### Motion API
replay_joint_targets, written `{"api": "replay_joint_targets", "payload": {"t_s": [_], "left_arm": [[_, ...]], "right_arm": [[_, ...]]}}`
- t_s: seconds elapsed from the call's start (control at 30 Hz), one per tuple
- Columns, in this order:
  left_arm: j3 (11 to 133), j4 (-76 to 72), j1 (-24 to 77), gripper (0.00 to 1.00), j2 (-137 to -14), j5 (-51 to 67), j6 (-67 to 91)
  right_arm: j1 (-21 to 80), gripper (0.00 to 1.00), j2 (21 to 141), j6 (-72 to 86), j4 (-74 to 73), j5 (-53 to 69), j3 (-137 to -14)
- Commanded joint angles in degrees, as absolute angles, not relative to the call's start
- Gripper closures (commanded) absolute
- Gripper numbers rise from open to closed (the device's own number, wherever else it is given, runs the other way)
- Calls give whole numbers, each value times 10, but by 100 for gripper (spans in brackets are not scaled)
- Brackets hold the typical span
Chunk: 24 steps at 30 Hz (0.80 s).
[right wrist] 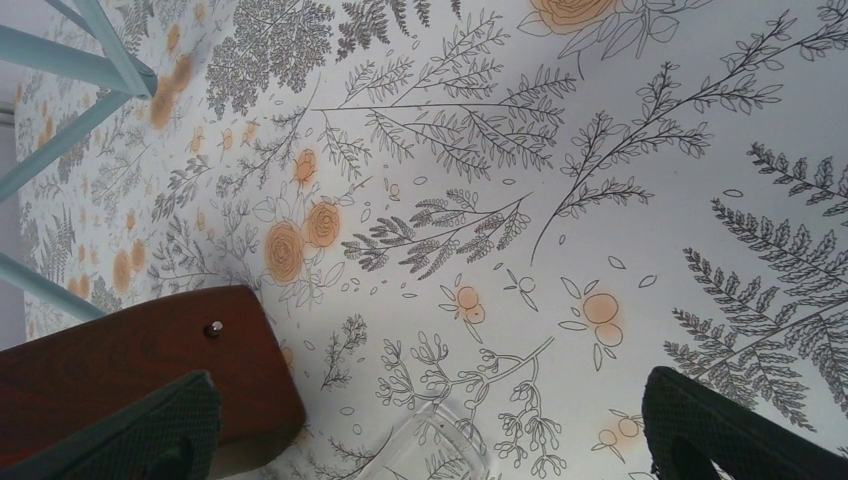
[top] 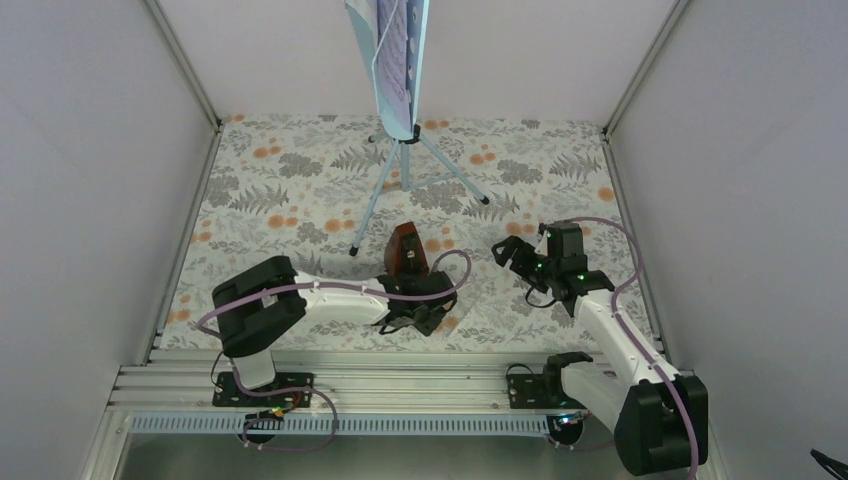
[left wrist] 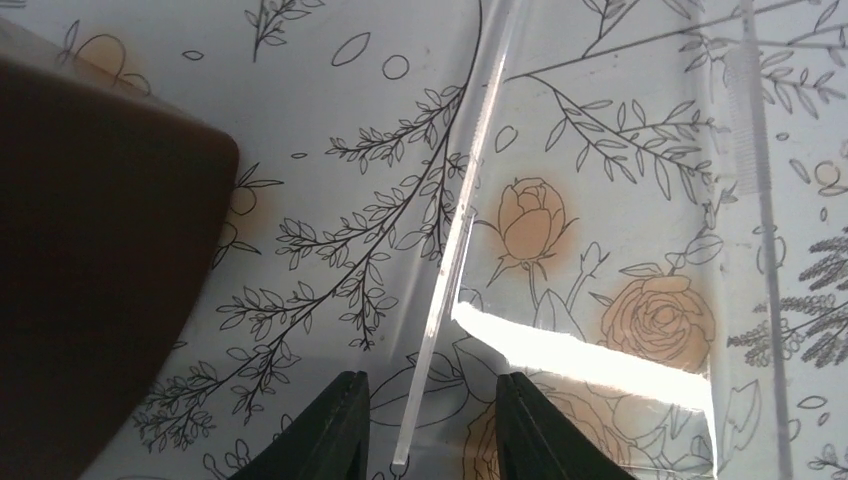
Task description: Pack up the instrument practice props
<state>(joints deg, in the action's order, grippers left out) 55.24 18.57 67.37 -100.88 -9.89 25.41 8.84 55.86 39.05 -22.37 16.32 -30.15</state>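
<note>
left gripper [left wrist: 432, 405] jaws apart, clear strip [left wrist: 452, 250] between, beside metronome [top: 405, 250]; right gripper [right wrist: 425, 425] wide apart.

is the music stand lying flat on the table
No, the music stand stands upright on its spread legs, with sheet-music pages resting on it.

Floral-print table [top: 300, 170], pale-blue music stand [top: 404, 165] standing at the back, reddish-brown metronome [top: 404, 250] near the centre
</note>
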Motion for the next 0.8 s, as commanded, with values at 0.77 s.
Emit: {"api": "replay_joint_targets", "payload": {"t_s": [0.77], "left_arm": [[540, 76, 643, 98, -857, 3, 293]], "right_arm": [[82, 0, 418, 351, -199, 207, -382]]}}
